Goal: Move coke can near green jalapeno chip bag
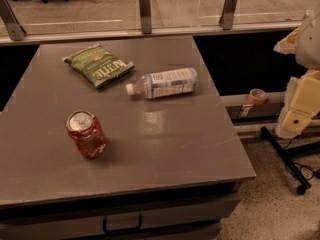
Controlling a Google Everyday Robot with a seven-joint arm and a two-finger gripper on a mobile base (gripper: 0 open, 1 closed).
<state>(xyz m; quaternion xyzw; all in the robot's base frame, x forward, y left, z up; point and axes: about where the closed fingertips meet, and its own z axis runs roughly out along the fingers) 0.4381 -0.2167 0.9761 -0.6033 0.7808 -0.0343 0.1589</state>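
Observation:
The coke can [86, 134], red with a silver top and pull tab, stands upright on the grey table [165, 149] at the front left. The green jalapeno chip bag [98, 65] with white "Kettle" lettering lies flat at the back left, well apart from the can. My arm [300, 104], cream coloured, hangs at the right edge of the camera view, off the table. My gripper [290, 43] is at its lower end, far to the right of the can and the bag, touching nothing.
A clear plastic water bottle [164, 83] with a white label lies on its side between the bag and the table's right edge. A glass railing [145, 14] runs behind the table. A tape roll [257, 95] and a wheeled black stand [287, 159] are on the right.

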